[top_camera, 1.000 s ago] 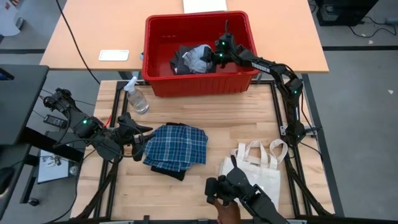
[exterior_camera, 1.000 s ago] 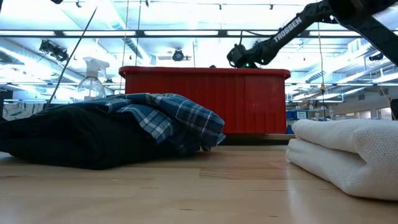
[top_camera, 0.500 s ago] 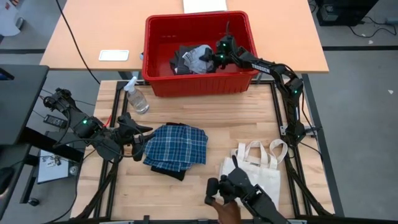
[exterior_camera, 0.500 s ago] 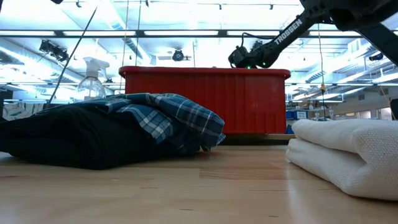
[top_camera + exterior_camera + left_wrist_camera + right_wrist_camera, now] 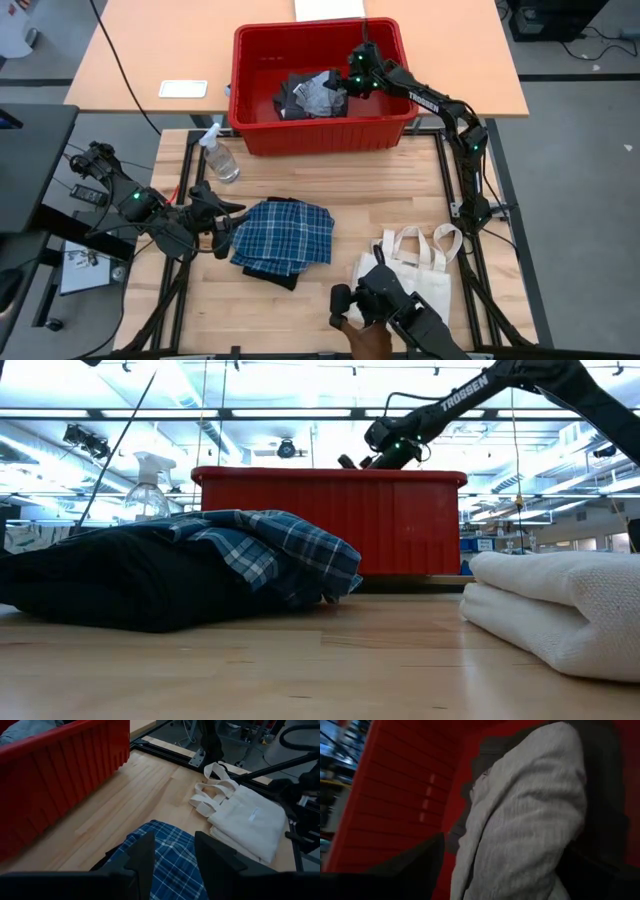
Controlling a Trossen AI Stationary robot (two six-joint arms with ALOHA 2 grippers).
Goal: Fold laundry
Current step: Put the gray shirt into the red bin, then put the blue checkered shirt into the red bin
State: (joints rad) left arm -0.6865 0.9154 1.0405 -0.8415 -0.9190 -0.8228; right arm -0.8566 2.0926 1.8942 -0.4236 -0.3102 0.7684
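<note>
Light grey garment (image 5: 322,92) is lying in the red bin (image 5: 390,128) at the far end of the table (image 5: 400,190), bunched on top of a dark grey garment (image 5: 293,97); in the right wrist view the grey knit (image 5: 530,820) is filling the frame, w/ dark cloth behind it. Your right gripper (image 5: 347,88) is at that pile, fingers open wide at the light grey piece as far as the wrist view shows, cloth running between them. Change vs a sec ago: the arm is coming up; in the low view the gripper (image 5: 372,458) is now sitting only slightly higher above the bin rim than earlier, and from overhead the wrist has shifted toward the bin's far wall. Meaning, in my judgement: you're releasing the light grey garment in the bin. Plaid garment (image 5: 285,235) is already lying folded mid-table over a black garment (image 5: 282,279), so that part appears done. Left gripper (image 5: 222,228) is waiting just beside the plaid, fingers spread, grasping nothing. Cream tote bag (image 5: 420,272) is lying near the table's front right; spray bottle (image 5: 220,155) is standing near the bin's left corner.
</note>
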